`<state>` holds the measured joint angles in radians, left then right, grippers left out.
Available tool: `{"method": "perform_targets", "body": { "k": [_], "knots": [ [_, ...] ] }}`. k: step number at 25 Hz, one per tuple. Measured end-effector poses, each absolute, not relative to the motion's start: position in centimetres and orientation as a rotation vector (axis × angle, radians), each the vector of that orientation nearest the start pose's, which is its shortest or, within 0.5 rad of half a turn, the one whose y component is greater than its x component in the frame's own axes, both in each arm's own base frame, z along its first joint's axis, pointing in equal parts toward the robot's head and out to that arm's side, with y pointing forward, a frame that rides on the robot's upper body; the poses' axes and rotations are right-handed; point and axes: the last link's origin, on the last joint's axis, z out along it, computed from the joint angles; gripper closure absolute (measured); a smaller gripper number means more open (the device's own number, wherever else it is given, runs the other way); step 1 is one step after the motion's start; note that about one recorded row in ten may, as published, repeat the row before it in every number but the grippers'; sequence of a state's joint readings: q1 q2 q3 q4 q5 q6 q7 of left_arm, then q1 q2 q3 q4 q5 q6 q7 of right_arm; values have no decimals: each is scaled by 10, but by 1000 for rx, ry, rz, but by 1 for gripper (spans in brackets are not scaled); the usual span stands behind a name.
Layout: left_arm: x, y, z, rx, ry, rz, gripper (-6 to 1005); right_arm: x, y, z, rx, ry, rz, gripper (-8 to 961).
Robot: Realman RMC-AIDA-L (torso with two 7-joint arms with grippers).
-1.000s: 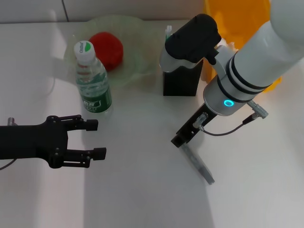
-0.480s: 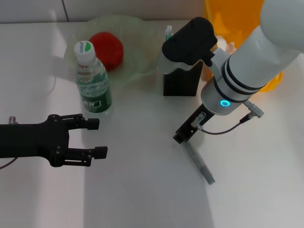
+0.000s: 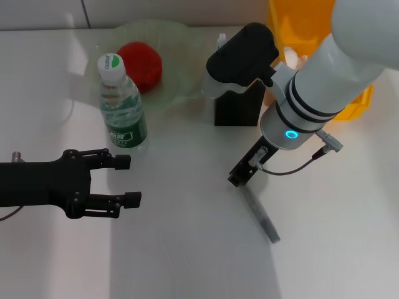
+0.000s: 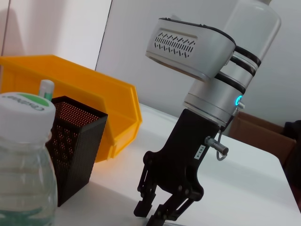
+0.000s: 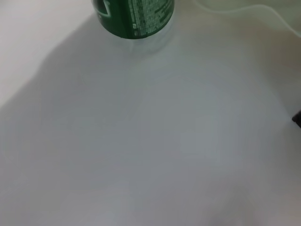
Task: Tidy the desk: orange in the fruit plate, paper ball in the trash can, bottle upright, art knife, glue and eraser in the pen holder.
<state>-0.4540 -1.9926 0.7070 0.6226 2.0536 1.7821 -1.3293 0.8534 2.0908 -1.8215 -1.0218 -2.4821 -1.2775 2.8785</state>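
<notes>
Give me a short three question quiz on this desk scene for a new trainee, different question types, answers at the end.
1. True or false: the bottle stands upright.
2. Where is the orange? A) in the fruit plate B) in the trash can C) on the bare desk
3. Fill in: the right gripper is down at one end of a grey ___ lying on the desk.

Key: 1 true; 2 A; 3 art knife.

White arm, black hand, cyan ring light

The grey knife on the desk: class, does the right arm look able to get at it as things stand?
Yes. The right gripper is already closed on the knife, at its near end.
</notes>
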Motion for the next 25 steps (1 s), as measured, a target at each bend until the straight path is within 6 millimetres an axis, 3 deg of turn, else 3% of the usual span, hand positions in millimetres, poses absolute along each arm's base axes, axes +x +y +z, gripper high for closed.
{"method": "perform_targets", "body": {
  "k": [5,22,25],
  "knots": [
    [-290,284,22,-2905,-622,-695,152,135,355,-104,-2634,863,-653,684],
    [-291,284,21,-2901,-625,-693,153,135,352,-107,-2638,843,-674,740],
    [-291,283,21,-2900,-626,-694,153,135,351,-107,-2640,845,-675,788]
  ]
}}
